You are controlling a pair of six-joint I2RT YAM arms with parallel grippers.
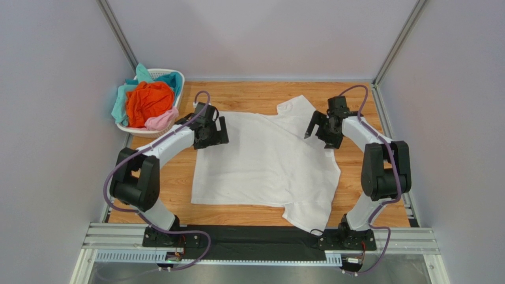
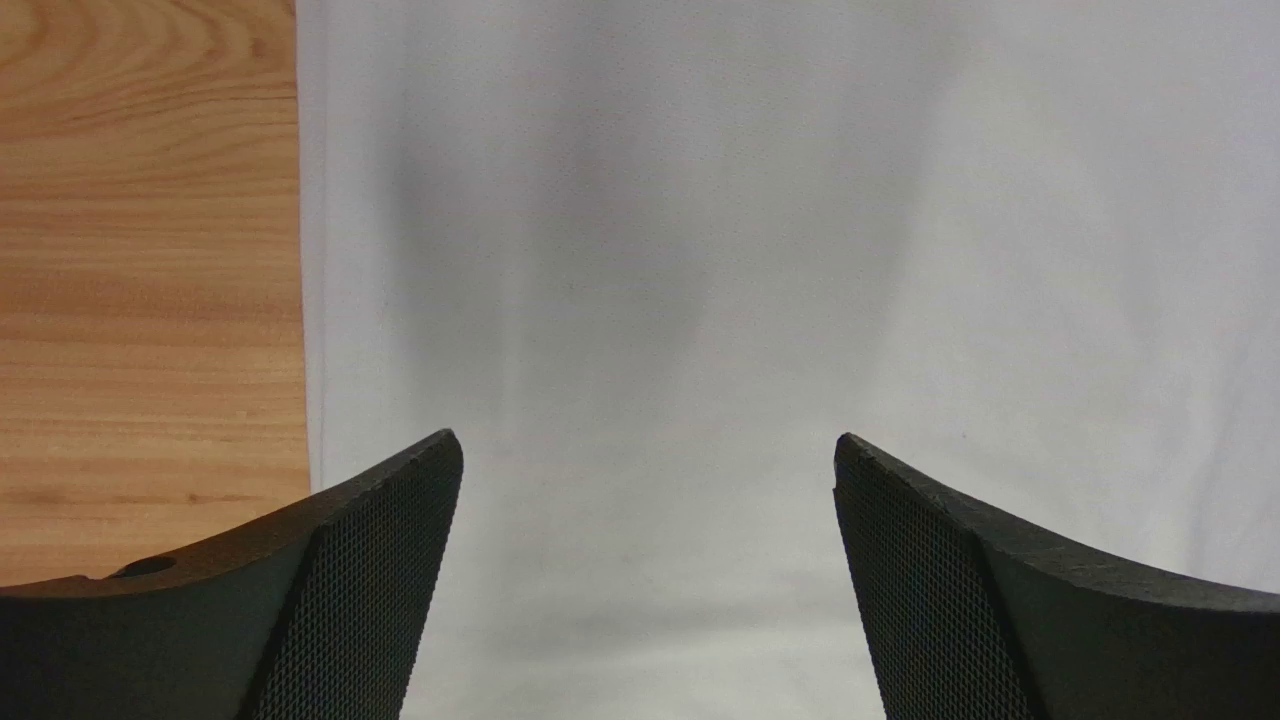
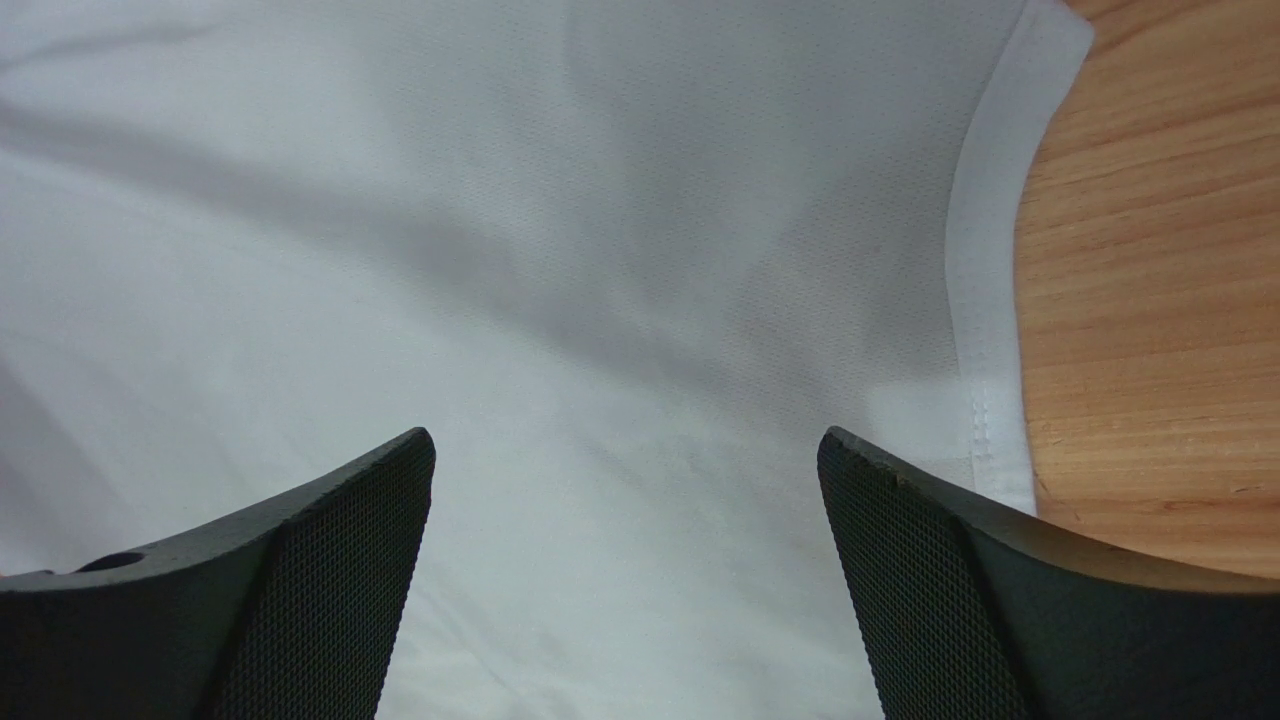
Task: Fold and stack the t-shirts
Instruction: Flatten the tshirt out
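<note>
**Q:** What is your left end effector doing?
**A:** Your left end effector (image 1: 224,131) hangs low over the white shirt (image 1: 267,160) with its jaws spread wide, and it holds nothing. Cloth fills the space under and ahead of it. The shirt's straight edge runs just outside its left finger, with bare table (image 2: 150,225) beyond.

**Q:** And your right one?
**A:** Your right end effector (image 1: 317,135) is also fully spread and holds nothing. The white shirt lies flat beneath and ahead of it. A stitched edge of the shirt curves past just outside its right finger, and wood shows beyond that.

**Q:** Where are the other shirts?
**A:** They are heaped in the basket (image 1: 173,77) behind your left end effector, on the side away from the white shirt. The orange shirt (image 1: 148,100) is on top, with the teal shirt (image 1: 123,102) and pink shirt (image 1: 161,120) around it.
</note>
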